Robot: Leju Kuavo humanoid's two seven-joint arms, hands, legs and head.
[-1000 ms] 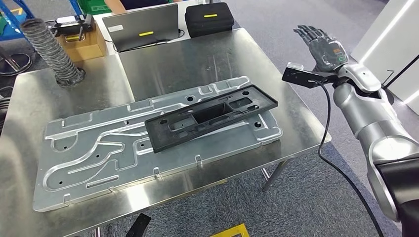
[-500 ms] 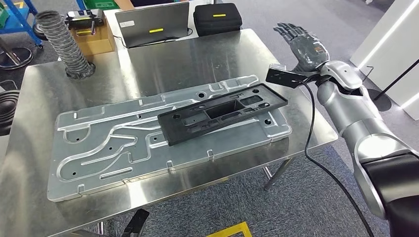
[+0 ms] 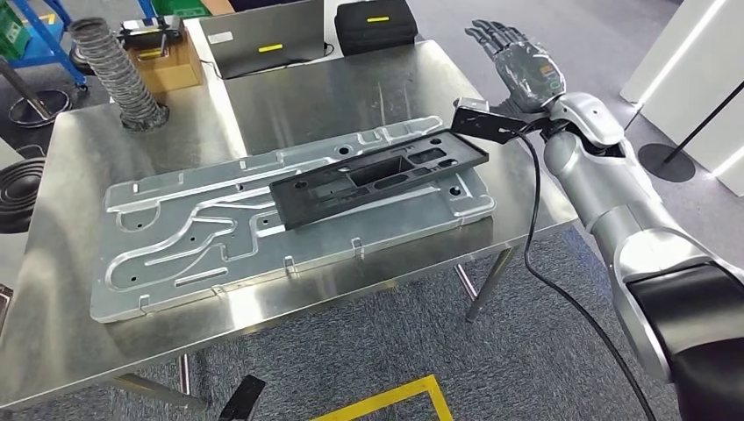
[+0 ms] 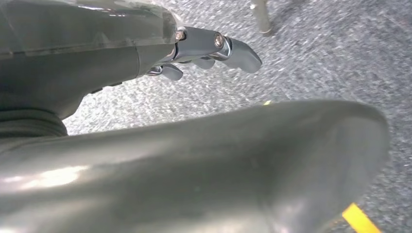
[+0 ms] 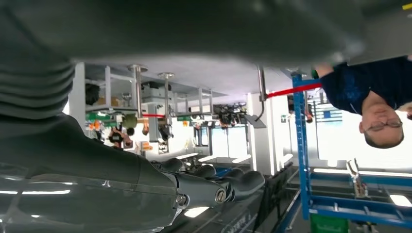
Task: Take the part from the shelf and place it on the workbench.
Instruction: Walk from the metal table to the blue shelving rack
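— How is the right hand held?

— It is raised past the table's far right corner, fingers spread, nothing gripped. The left hand is seen hanging over grey carpet, its fingers loosely apart and nothing held.

— And the part?

— The black part is laid flat on the ribbed aluminium plate — slightly askew, one end projecting toward the right arm's wrist camera. It is judged to be already delivered, the emptied hand being lifted clear of it (the shelf itself cannot be placed with certainty).

— What is the surface like?

— A steel table is seen, polished and reflective. At its back an open laptop, a black case, a cardboard box and a corrugated hose are set; a yellow floor line is marked in front — a workshop with blue racks, as glimpsed from the right wrist.
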